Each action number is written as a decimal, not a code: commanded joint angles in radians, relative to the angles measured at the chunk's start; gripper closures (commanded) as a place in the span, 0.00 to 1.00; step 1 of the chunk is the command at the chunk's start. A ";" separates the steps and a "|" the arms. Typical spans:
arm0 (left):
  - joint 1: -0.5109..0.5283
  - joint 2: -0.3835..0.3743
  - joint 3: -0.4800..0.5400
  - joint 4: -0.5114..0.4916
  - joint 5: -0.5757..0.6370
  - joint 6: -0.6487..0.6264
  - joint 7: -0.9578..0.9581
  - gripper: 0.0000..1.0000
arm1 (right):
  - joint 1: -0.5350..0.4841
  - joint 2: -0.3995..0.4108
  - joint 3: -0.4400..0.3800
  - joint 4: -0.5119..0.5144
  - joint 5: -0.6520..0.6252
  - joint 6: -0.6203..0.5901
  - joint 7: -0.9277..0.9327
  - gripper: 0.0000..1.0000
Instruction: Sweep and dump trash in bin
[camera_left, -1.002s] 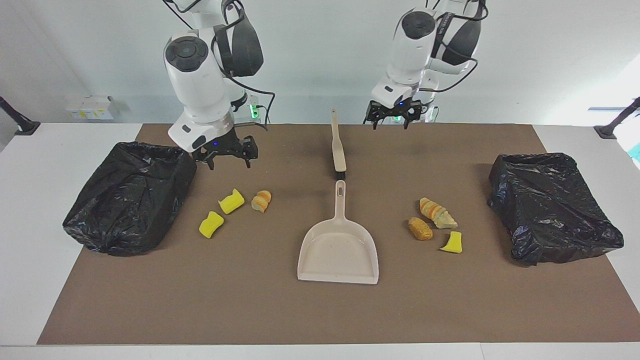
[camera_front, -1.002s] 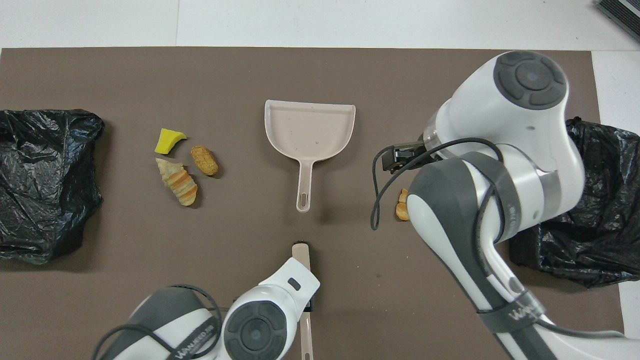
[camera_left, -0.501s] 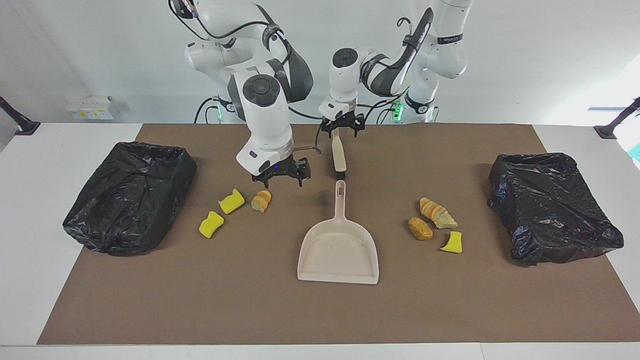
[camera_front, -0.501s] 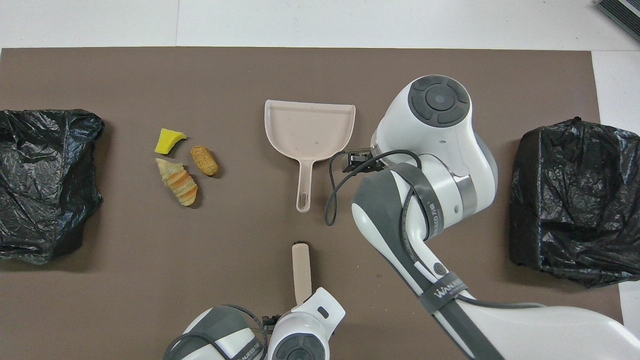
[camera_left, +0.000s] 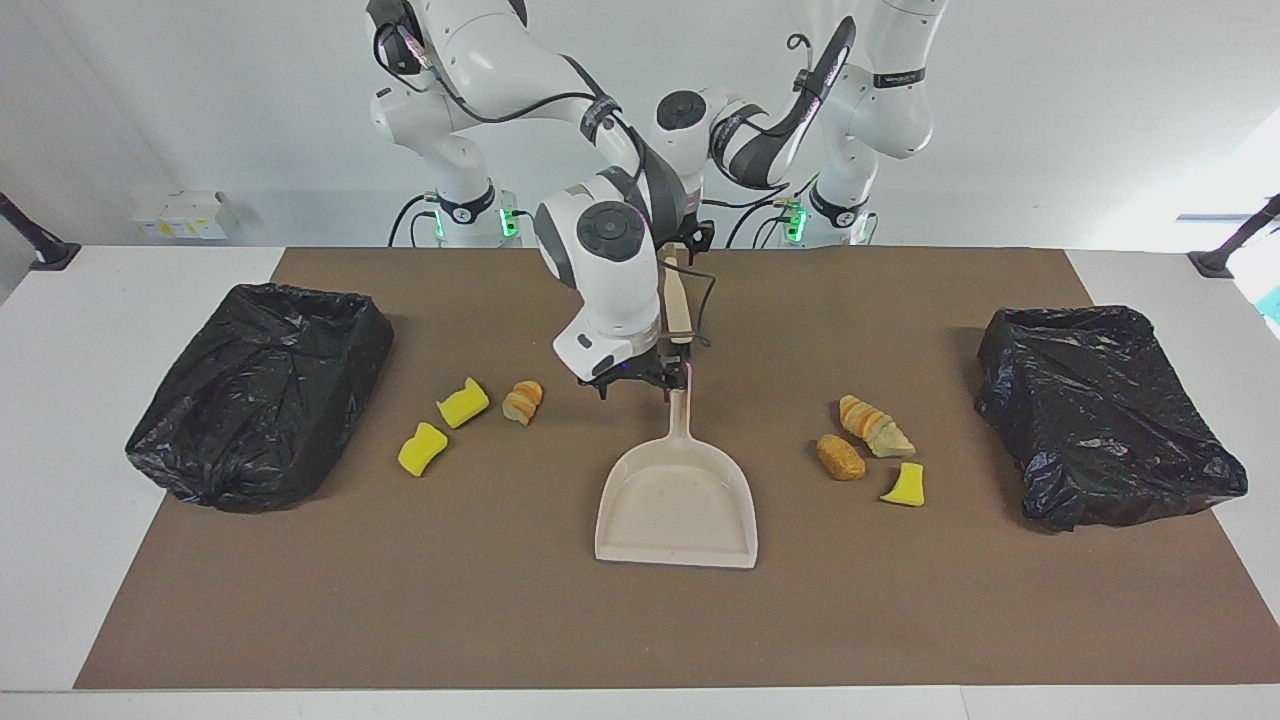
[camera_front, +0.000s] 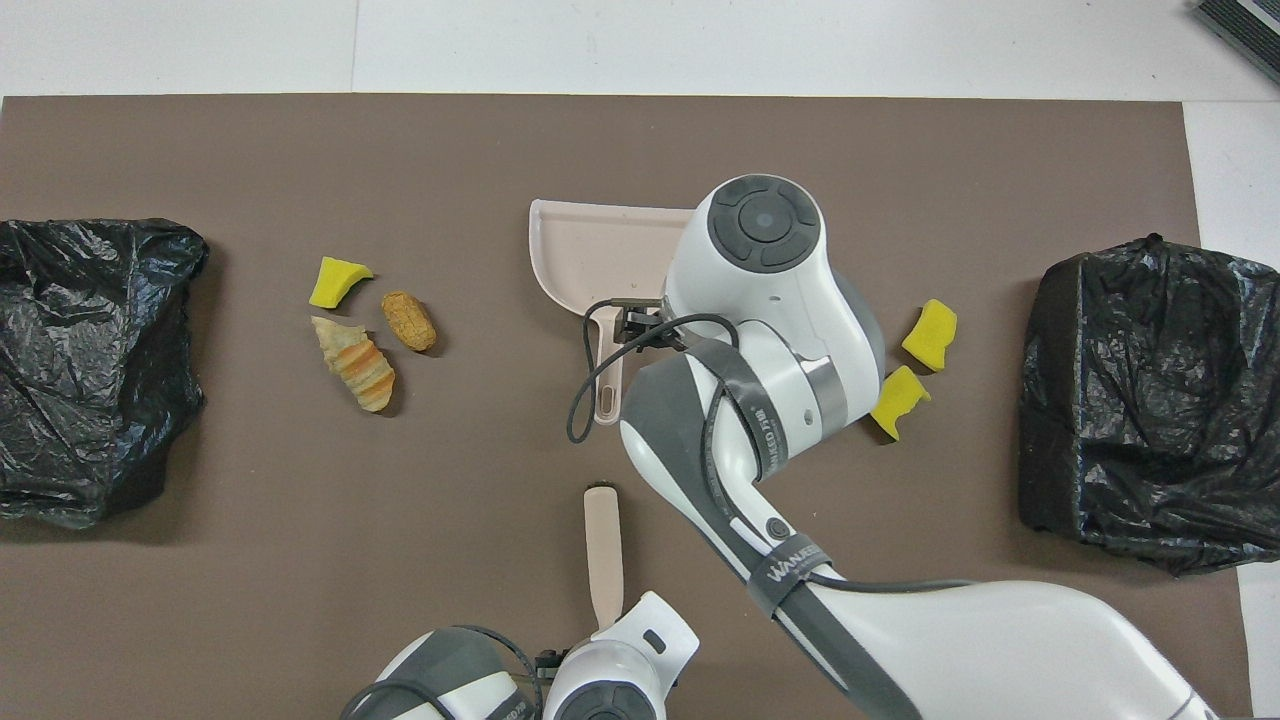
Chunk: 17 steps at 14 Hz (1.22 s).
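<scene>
While the right gripper (camera_left: 645, 381) hangs spread over the dustpan (camera_left: 677, 500) handle, trash (camera_left: 463, 402) lies beside it.

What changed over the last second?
Right tool swung from beside the bin at its end of the table to the dustpan handle, open. Left tool came across to the brush handle's end. Dustpan, brush, scraps, both bins unmoved.

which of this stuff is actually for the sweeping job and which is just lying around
For the job: dustpan, brush, yellow sponge chunks, bread pieces, black-bagged bins; right gripper at the dustpan's handle, left gripper at the brush's handle.

Lying about: white box, black stands.
</scene>
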<state>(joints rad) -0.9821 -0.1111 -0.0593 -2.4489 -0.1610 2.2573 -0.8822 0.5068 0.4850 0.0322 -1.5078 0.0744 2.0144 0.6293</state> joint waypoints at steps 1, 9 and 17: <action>-0.023 -0.036 0.019 -0.030 -0.043 -0.036 0.014 1.00 | 0.019 0.052 -0.003 0.043 0.022 0.039 0.032 0.01; -0.009 -0.134 0.027 -0.010 -0.043 -0.310 0.144 1.00 | 0.061 0.061 -0.003 0.029 0.035 0.067 0.058 0.23; 0.250 -0.394 0.033 0.031 -0.034 -0.665 0.319 1.00 | 0.075 0.046 -0.003 -0.037 0.033 0.113 0.076 0.44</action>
<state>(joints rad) -0.8251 -0.4341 -0.0214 -2.4267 -0.1849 1.6798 -0.6161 0.5782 0.5475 0.0314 -1.5017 0.0926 2.0915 0.6808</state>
